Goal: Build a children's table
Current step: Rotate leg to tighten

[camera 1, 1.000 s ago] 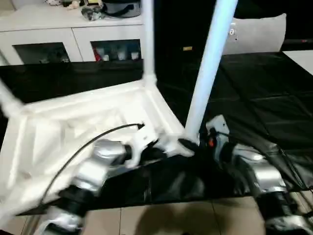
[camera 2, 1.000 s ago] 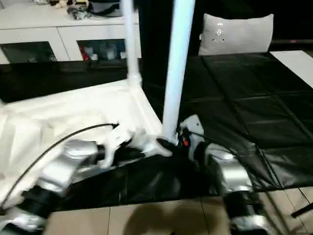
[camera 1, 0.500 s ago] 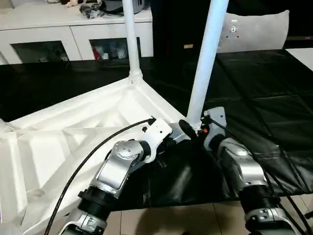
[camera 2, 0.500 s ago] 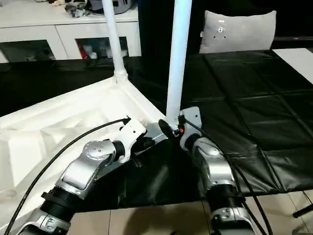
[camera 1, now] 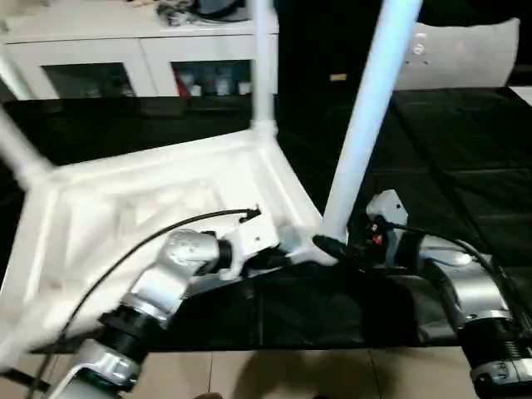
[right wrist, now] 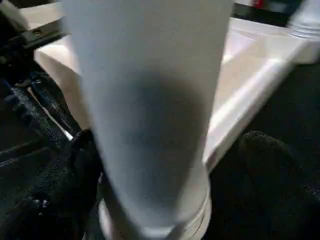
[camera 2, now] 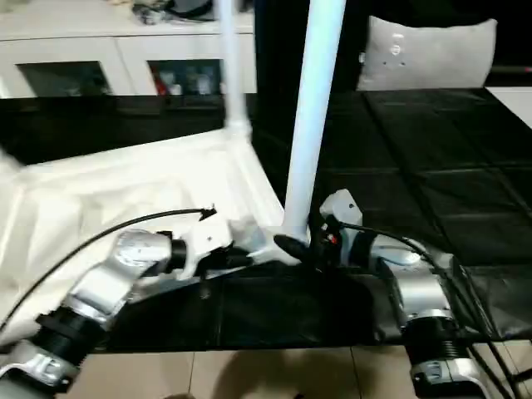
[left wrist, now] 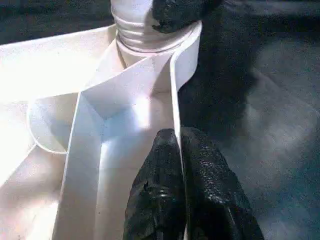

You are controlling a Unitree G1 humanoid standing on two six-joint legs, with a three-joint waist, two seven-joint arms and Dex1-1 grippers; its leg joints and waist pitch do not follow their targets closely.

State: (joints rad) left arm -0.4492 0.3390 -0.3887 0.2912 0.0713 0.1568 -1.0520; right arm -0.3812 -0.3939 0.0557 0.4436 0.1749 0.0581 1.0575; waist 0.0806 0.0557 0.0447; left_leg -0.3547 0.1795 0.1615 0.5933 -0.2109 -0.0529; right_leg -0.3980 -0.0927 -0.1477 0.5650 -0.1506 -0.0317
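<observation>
Head views dim overall, motion-blurred; the table top (camera 1: 150,199) is blown out, ribs barely readable toward 9 o'clock. Black mat (camera 2: 432,174) shows soft sheen streaks at 3 o'clock. Forearm metal carries small highlights. Cabinet (camera 1: 125,50) at 11 o'clock is soft. Left wrist view: sharp on the black fingers (left wrist: 200,195), strong glare on the white rim (left wrist: 50,75) at 9 o'clock, dark shadow at 3 o'clock. Right wrist view: near leg (right wrist: 150,110) is out of focus, shaded down its middle, surroundings smeared.
</observation>
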